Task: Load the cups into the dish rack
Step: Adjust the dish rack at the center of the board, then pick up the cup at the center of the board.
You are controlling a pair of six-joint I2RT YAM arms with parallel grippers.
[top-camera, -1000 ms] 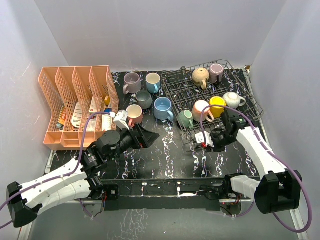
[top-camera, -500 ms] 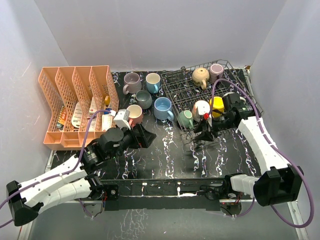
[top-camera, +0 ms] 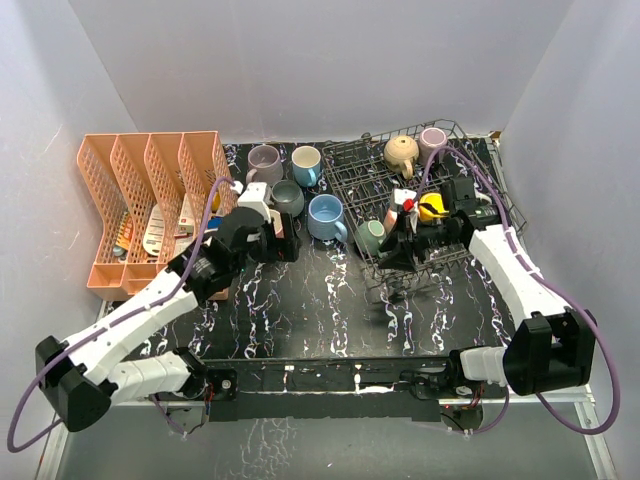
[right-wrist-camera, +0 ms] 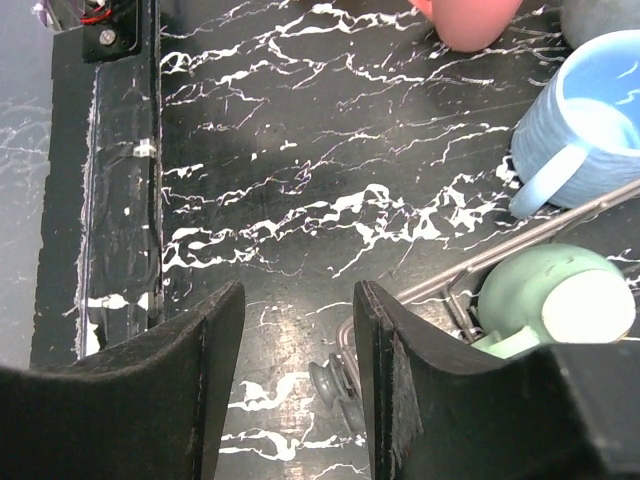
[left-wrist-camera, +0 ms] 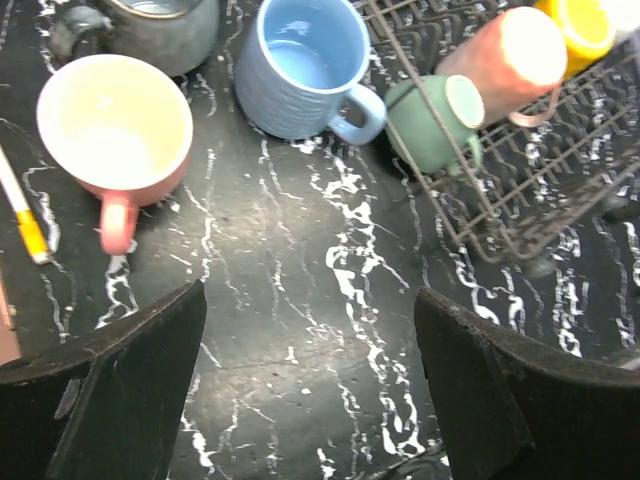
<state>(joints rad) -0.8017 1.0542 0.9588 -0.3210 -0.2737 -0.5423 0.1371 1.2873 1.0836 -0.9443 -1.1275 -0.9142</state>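
Left gripper wide open and empty above tabletop near pink cup, right gripper partly open, empty, beside green cup in rack

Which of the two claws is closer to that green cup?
Right. The right gripper is beside the green cup at the rack's corner; the left gripper is farther off, by the loose pink cup.
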